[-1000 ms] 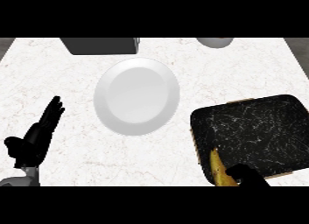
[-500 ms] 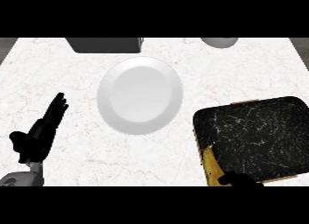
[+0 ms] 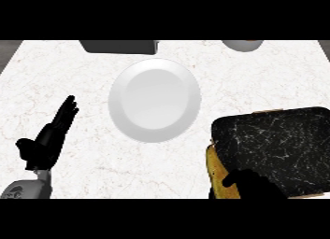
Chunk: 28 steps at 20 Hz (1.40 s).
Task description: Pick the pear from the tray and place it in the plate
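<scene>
A white oval plate (image 3: 155, 99) lies in the middle of the marble counter. At the lower right sits the black marbled tray (image 3: 284, 140) with a tan rim. The yellow-brown pear (image 3: 215, 169) stands at the tray's left edge, its lower part cut off by the view's bottom. My right hand (image 3: 255, 185) comes in from the bottom edge, curled against the pear's right side and hiding part of it. My left hand (image 3: 48, 138) rests open at the lower left with straight fingers pointing up, well left of the plate.
A dark grey box (image 3: 119, 46) stands at the counter's far edge, behind the plate. A pale round bowl (image 3: 242, 45) stands at the far right. The counter's left edge runs well left of my left hand.
The pear and my right hand have shifted slightly left along the tray's left edge, and more of the hand shows. The left hand has stayed in place.
</scene>
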{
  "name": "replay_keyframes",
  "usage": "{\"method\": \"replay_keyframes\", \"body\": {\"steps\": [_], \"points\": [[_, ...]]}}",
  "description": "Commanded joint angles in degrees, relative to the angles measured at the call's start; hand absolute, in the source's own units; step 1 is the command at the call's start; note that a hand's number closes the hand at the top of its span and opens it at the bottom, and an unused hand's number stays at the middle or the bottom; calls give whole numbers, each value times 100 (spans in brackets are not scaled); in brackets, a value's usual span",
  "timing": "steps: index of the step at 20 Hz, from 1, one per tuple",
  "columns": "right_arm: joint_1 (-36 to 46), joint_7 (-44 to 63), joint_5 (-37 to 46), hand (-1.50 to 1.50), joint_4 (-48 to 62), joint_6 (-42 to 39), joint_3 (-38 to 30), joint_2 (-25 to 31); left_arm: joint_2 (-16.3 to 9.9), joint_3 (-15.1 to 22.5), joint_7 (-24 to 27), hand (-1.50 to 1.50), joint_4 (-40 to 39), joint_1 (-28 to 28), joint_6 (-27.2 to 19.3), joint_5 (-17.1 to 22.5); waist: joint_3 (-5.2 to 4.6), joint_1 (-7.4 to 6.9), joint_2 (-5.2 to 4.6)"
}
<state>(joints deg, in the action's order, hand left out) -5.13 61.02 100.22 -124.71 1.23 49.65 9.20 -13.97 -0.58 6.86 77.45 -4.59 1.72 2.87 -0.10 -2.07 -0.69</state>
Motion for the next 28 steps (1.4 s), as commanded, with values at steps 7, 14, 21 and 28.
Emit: {"method": "replay_keyframes", "body": {"steps": [7,14,21,28], "points": [[2675,1019,-1889,150,2025,288,-1177,-904,47,59,34,0,-16,10,19,-60,3,-236,-28],[4318,1152,-2987,150,4037,1069,-1736,-915,-15,69,-118,0,-24,-151,163,-27,8,-248,-19],[4657,1263,-3194,-150,5047,2552,-2334,-917,72,87,-108,0,18,-184,98,-46,13,-291,-33],[5039,1091,-3778,-150,6060,3479,-2760,-917,26,75,-39,0,-12,-140,147,-75,15,-311,-30]]}}
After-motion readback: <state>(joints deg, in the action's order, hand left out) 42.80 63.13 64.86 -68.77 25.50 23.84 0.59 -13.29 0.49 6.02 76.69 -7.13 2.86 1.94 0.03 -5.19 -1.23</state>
